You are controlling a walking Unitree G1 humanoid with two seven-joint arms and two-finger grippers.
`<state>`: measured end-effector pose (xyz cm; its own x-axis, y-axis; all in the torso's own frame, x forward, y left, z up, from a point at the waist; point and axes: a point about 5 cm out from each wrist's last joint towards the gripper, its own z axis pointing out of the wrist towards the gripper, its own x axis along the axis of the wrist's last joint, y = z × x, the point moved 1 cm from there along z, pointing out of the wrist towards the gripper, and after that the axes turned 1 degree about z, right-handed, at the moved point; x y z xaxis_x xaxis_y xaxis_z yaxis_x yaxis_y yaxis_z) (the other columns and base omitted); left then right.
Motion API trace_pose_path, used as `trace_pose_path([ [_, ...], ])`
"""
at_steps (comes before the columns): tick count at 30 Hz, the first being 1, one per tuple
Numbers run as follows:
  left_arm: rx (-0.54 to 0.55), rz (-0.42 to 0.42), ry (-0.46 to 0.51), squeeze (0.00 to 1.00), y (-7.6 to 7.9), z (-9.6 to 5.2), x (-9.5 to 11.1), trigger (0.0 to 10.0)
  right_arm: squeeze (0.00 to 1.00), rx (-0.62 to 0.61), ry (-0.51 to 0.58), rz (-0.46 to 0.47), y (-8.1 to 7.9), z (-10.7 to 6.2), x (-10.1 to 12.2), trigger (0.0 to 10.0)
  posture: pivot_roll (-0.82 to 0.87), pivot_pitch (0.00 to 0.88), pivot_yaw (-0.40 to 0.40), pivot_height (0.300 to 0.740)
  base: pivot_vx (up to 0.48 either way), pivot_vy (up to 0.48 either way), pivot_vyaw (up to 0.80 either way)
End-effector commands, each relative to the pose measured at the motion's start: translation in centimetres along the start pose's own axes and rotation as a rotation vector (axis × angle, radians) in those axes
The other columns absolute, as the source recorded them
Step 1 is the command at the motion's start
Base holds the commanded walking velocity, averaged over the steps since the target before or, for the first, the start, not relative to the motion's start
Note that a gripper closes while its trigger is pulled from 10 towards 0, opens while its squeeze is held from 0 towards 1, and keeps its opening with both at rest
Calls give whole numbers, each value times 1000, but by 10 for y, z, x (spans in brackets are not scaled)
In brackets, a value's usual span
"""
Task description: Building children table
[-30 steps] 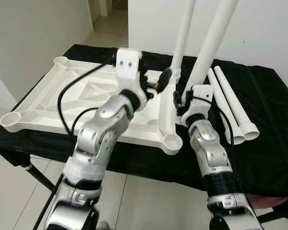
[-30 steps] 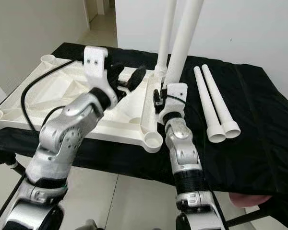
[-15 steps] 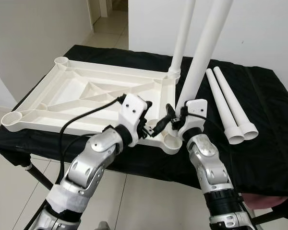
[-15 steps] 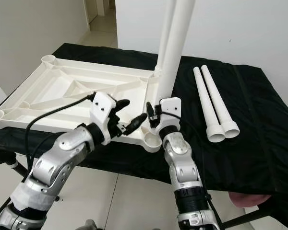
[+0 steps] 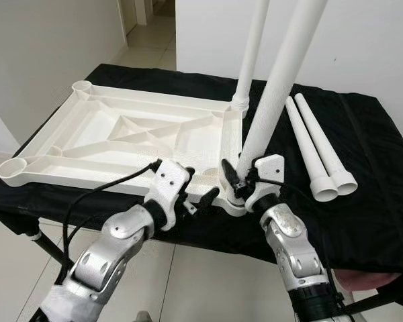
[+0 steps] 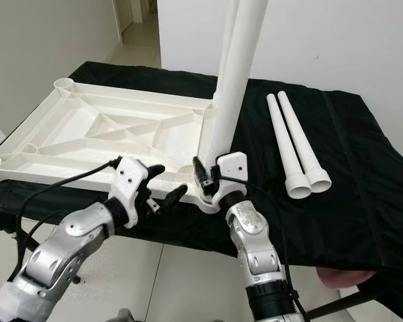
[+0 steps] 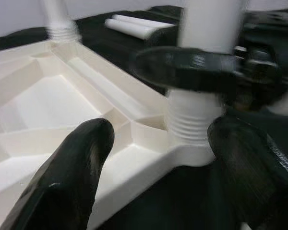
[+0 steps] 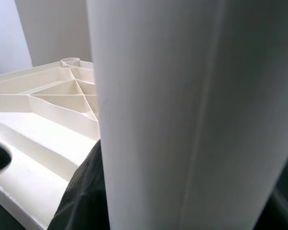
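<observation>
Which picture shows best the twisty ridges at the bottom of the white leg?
The left wrist view: the ridged thread of the white plastic leg sits close up, entering the white tabletop's corner socket. The eye views show it small; the right wrist view shows smooth tube.

A white table leg (image 8: 182,115) looms close, apparently clamped, beside the ribbed tabletop underside (image 8: 43,120).

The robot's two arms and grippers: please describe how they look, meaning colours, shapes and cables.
Both arms are silver metal in rounded segments with black joint bands. Each wrist carries a white blocky housing, and a thin black cable loops along each arm. The left gripper and the right gripper each have two long, rounded, glossy black fingers.
</observation>
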<state>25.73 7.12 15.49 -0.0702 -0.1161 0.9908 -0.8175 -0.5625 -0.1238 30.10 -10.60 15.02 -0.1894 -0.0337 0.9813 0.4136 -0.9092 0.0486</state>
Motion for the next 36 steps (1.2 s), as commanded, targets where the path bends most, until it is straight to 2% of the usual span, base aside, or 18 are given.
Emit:
trace_pose_path([
  [1, -40, 5, 13, 0, 5, -1, 3, 10000, 0, 27, -9, -5, -3, -3, -4, 10000, -27, 0, -19, 740, 0, 0, 0],
  [9, -62, -20, 20, 0, 11, 0, 3, 10000, 0, 83, -44, -60, -2, -9, -13, 10000, -21, 0, -24, 740, 0, 0, 0],
  [14, -80, -20, 30, 0, 13, 1, 5, 10000, 0, 84, -63, -80, 7, -12, -20, 10000, -21, 0, -24, 740, 0, 0, 0],
  [29, -111, 4, -18, 0, 14, 0, 0, 10000, 0, 65, -90, -55, 17, -9, -32, 10000, -26, 0, -7, 740, 0, 0, 0],
  [36, -114, 2, -23, 0, 15, -2, 0, 10000, 0, 120, -80, -65, 14, -9, -34, 10000, -20, 0, -6, 740, 0, 0, 0],
])
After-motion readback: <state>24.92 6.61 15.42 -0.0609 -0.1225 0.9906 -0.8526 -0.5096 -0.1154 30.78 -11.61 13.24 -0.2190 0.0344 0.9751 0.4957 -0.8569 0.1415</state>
